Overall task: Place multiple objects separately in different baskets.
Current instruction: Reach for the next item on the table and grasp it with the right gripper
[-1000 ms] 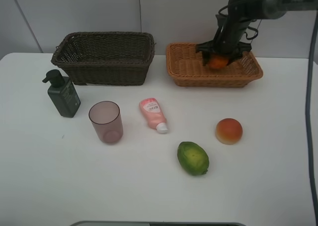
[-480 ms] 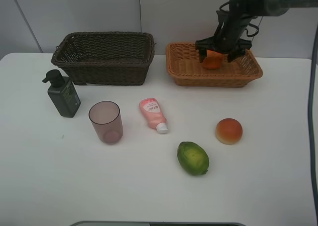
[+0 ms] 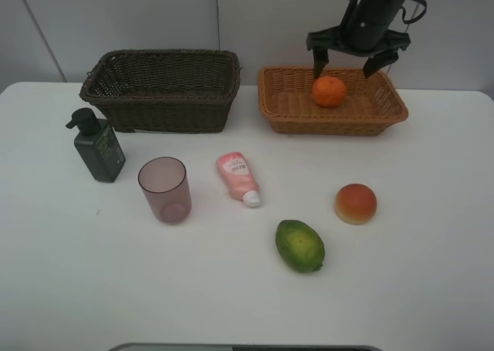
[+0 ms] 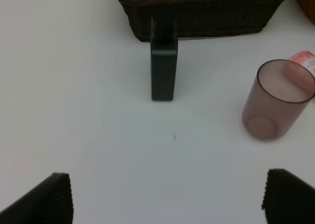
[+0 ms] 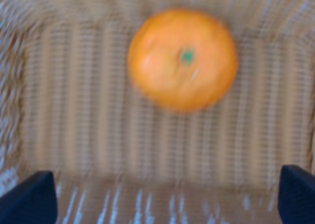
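Orange [image 3: 329,91] sits free in the tan basket [image 3: 282,112], nothing gripping it. Right hand [image 3: 349,64] hangs just above, fingers spread wide. Left hand [image 4: 167,204] is also spread and empty, over the bench [image 3: 417,274] near pump bottle [image 4: 163,71] and cup [image 4: 275,106]. Risk: peach [image 3: 356,203] and green fruit [image 3: 299,245] are round, so an off-centre pinch likely rolls them away. Cup looks tippy.

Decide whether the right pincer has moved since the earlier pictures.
Yes. The right pincer has lifted up from the tan basket, leaving the orange inside.
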Controlling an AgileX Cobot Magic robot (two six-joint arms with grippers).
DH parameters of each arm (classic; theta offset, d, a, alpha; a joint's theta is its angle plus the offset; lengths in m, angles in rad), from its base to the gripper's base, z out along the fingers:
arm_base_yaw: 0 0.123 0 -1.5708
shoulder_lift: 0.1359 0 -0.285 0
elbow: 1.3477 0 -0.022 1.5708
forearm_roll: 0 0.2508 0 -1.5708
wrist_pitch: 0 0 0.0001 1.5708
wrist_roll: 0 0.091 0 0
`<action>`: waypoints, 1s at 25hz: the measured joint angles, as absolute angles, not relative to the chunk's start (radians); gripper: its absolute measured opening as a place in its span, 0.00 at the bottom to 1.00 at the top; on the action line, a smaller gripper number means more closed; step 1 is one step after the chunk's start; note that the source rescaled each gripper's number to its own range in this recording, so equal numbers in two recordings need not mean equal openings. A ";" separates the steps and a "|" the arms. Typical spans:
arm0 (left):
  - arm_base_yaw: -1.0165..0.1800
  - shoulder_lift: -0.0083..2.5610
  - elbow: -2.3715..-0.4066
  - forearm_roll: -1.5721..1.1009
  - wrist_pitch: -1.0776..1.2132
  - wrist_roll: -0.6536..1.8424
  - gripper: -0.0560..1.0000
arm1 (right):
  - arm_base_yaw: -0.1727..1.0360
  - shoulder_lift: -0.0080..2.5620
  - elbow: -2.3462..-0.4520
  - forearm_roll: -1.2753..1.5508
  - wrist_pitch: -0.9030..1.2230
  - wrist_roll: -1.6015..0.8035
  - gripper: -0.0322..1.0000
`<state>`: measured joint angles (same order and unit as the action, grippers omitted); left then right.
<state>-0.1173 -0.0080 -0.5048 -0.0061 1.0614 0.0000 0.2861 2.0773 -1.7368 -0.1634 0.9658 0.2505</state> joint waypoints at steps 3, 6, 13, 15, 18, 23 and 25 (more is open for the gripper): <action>-0.117 -0.008 -0.505 -0.006 1.061 0.000 0.99 | 0.304 1.998 -1.591 -0.143 0.929 0.251 1.00; -0.117 -0.008 -0.505 -0.006 1.061 0.000 0.99 | 0.316 1.904 -1.436 -0.136 0.871 0.273 1.00; -0.117 -0.008 -0.505 -0.006 1.061 0.000 0.99 | 0.344 1.736 -1.150 -0.140 0.811 0.355 1.00; -0.117 -0.008 -0.505 -0.006 1.061 0.000 0.99 | 0.356 1.717 -1.101 -0.140 0.805 0.385 1.00; -0.117 -0.008 -0.505 -0.006 1.061 0.000 0.99 | 0.364 1.714 -1.034 -0.138 0.783 0.412 1.00; -0.117 -0.008 -0.505 -0.006 1.061 0.000 0.99 | 0.366 1.714 -0.944 -0.119 0.713 0.437 1.00; -0.117 -0.008 -0.505 -0.006 1.061 0.000 0.99 | 0.366 1.716 -0.919 -0.105 0.688 0.439 1.00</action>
